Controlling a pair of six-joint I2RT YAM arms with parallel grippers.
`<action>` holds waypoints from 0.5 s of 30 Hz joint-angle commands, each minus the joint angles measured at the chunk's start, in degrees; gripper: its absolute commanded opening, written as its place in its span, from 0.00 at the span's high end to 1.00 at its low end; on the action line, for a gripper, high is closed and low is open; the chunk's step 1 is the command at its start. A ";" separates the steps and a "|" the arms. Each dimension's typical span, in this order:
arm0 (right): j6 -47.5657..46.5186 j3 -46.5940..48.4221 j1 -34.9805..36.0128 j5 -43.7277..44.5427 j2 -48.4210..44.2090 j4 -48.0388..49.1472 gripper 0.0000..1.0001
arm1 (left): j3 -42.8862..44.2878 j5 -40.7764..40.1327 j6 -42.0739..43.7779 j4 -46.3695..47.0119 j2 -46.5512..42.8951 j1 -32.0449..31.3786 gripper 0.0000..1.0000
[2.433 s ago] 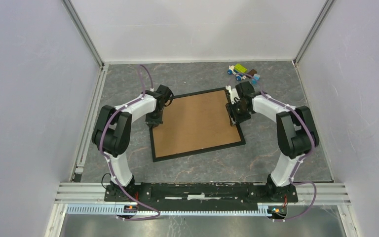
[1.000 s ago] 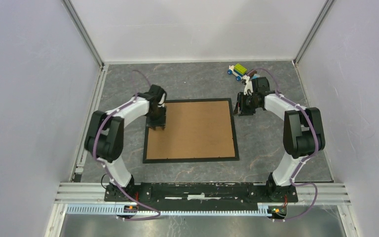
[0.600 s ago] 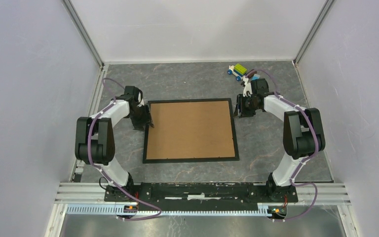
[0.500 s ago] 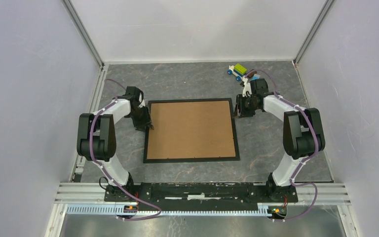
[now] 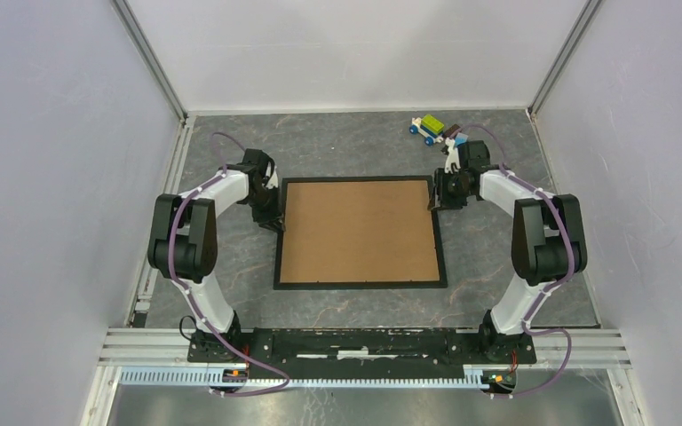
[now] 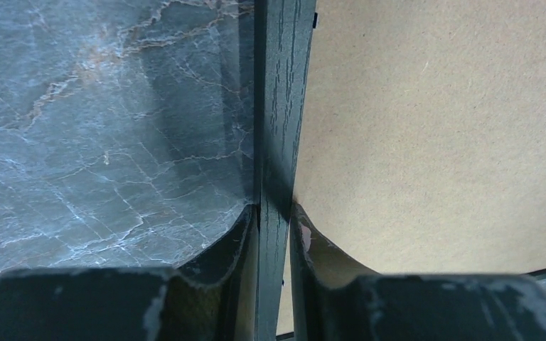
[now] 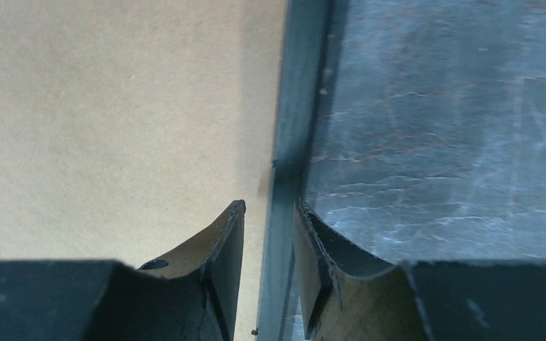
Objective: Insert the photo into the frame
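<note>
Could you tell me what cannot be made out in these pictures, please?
The photo: in no view; whether it lies under the backing board is hidden.
The frame: front faces down in all views.
The right gripper: right wrist view cannot settle whether the jaws pinch the frame.
The toy: in neither wrist view.

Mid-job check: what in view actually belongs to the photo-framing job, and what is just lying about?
Belongs to the job:
- the frame
- brown backing board, lying inside the frame
- the photo: not visible in any view

Just lying about:
- colourful toy car, far right, beyond the frame
</note>
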 commanded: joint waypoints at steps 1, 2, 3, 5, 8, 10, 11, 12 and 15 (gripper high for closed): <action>0.39 2.31 -2.55 0.44 -1.02 0.32 0.65 | -1.76 -3.08 3.10 -0.31 3.93 -2.03 0.80; 0.04 3.35 -2.70 0.08 -0.38 -0.35 0.67 | -1.69 -3.20 3.02 -0.28 4.11 -2.28 0.80; -0.22 4.06 -2.87 0.06 0.14 -0.81 0.67 | -1.60 -3.10 3.01 -0.32 4.23 -2.48 0.80; -0.30 5.14 -3.12 0.20 1.12 -1.03 0.68 | -1.49 -3.24 2.95 -0.27 4.39 -2.67 0.80; -0.20 6.02 -3.25 -0.55 2.61 -0.73 0.69 | -1.51 -3.53 2.92 -0.35 4.19 -2.69 0.80; -0.19 6.43 -3.19 -1.33 3.74 -0.36 0.70 | -1.43 -3.60 2.92 -0.32 4.11 -2.77 0.80; -0.28 6.64 -3.19 -1.54 4.21 -0.29 0.71 | -1.42 -3.51 2.92 -0.37 4.15 -2.77 0.80; -0.33 6.77 -3.25 -1.43 4.77 -0.24 0.71 | -1.38 -3.47 2.92 -0.35 4.16 -2.83 0.80; -0.44 6.35 -3.23 -1.23 5.43 -0.26 0.72 | -1.33 -3.48 2.90 -0.40 4.31 -2.94 0.80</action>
